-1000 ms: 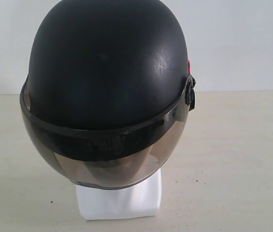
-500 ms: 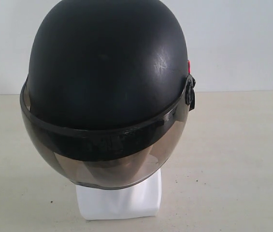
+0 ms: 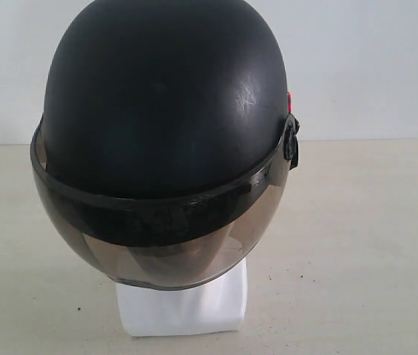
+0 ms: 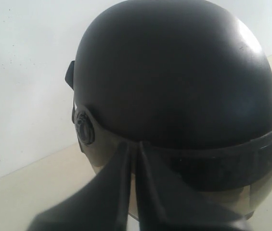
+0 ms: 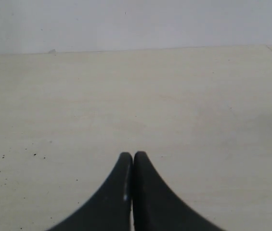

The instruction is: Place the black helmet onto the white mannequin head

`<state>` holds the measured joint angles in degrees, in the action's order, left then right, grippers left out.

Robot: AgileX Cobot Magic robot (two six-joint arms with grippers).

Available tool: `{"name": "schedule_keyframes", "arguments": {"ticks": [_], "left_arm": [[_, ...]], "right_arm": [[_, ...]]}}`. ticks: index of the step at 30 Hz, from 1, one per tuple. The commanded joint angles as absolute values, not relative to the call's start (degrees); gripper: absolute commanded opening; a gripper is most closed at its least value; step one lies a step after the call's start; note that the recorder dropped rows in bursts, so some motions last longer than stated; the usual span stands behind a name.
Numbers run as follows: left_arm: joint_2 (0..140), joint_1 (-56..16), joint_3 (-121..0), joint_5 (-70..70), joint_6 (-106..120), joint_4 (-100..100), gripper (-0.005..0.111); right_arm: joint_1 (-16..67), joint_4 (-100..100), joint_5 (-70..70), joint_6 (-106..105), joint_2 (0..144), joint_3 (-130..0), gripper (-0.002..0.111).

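Note:
The black helmet point(image 3: 164, 96) sits over the white mannequin head, its smoky visor point(image 3: 160, 255) facing the exterior camera. Of the head only the white block base point(image 3: 183, 307) shows below the visor; the face is hidden. Neither gripper appears in the exterior view. In the left wrist view the helmet point(image 4: 174, 72) fills the picture from the side, and my left gripper point(image 4: 133, 144) is shut with only a thin slit between its fingers, holding nothing. My right gripper point(image 5: 133, 155) is shut over the bare tabletop, with no helmet or head in its view.
The beige tabletop point(image 3: 364, 244) spreads out on both sides of the base. A plain white wall point(image 3: 371, 66) stands behind it. A round visor pivot point(image 4: 84, 129) shows on the helmet's side, and a red tab point(image 3: 290, 101) at its back edge.

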<state>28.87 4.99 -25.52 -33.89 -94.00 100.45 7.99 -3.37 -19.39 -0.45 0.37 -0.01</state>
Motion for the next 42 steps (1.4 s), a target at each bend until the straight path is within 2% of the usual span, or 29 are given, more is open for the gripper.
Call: {"name": "schedule_keyframes", "arguments": {"ticks": [1, 16, 25, 28, 33, 37, 42], "left_arm": [[28.37, 5.11, -25.04, -34.04, -94.43, 99.95, 0.005], [28.37, 5.11, -25.04, -33.94, -93.32, 99.95, 0.005], [27.12, 4.81, -24.80, -18.38, -72.95, 99.51, 0.005], [24.12, 4.81, -24.80, -10.50, -63.49, 89.06, 0.005], [19.40, 4.81, -23.61, 0.50, -38.78, 58.51, 0.005], [15.49, 4.81, -21.00, 1.75, -20.44, 36.41, 0.005], [10.61, 4.81, -15.29, 1.51, -13.94, 17.76, 0.005]], "right_arm": [[7.96, -3.12, -19.17, -0.38, 0.00, 0.00, 0.000], [7.96, -3.12, -19.17, -0.38, 0.00, 0.00, 0.000], [7.96, -3.12, -19.17, -0.38, 0.00, 0.00, 0.000], [7.96, -3.12, -19.17, -0.38, 0.00, 0.00, 0.000], [7.96, -3.12, -19.17, -0.38, 0.00, 0.00, 0.000], [7.96, -3.12, -19.17, -0.51, 0.00, 0.00, 0.000], [7.96, -3.12, -19.17, -0.38, 0.00, 0.00, 0.000]]}}
